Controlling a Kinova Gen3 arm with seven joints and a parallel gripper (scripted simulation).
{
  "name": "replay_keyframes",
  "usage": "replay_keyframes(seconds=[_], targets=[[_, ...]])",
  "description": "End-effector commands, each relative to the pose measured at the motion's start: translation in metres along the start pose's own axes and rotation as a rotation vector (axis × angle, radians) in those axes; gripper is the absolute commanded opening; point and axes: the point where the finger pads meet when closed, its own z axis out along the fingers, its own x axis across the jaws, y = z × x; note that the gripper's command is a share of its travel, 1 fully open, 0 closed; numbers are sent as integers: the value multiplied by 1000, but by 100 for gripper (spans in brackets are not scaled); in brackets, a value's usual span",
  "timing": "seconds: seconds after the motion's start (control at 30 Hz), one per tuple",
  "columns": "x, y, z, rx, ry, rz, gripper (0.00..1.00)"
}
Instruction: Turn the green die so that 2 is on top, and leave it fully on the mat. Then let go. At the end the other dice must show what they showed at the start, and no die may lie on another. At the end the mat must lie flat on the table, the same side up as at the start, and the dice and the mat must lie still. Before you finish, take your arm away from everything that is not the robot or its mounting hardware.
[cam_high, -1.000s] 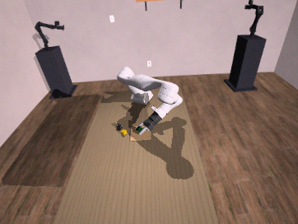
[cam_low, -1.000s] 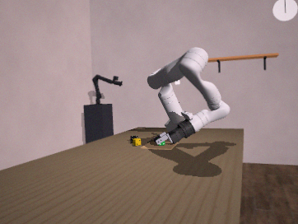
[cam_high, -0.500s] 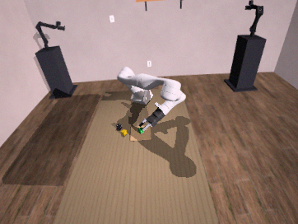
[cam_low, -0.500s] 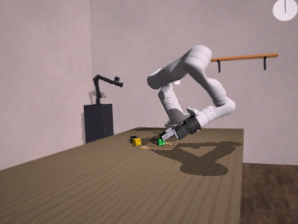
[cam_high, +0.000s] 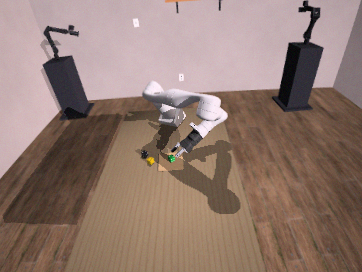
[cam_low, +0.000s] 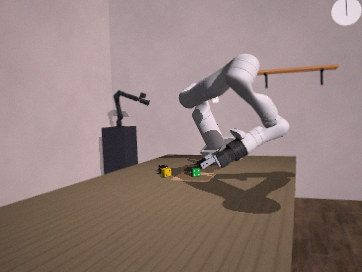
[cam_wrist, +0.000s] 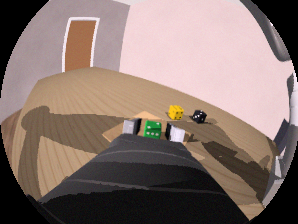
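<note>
The claw (cam_high: 174, 152) hung open and empty, low over the mat (cam_high: 165, 167), its fingers drawn back from the green die (cam_high: 171, 158).

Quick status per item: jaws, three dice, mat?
gripper: jaws open, holding nothing, backed off from the green die.
green die: on the mat, clear of the jaws; top face unreadable.
yellow die: on the table, off the mat.
black die: on the table, beside yellow.
mat: flat.
</note>
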Motion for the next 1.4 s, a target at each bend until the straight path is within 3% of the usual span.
replay_keyframes(seconds=[0.0, 0.2, 0.43, 0.67, 0.73, 0.97, 1.1, 1.23, 1.3, 1.37], targets=[[0, -1, 1, -5, 9, 0, 87], [4, -2, 5, -27, 42, -12, 87], [17, -5, 17, -116, 161, -50, 87], [38, -9, 29, -289, 321, -96, 87], [38, -9, 29, -289, 321, -96, 87], [54, -16, 31, -537, 445, -118, 87], [57, -22, 28, -690, 470, -110, 87], [55, -30, 23, -831, 452, -90, 87], [55, -30, 23, -831, 452, -90, 87], [51, -35, 20, -892, 428, -77, 87]])
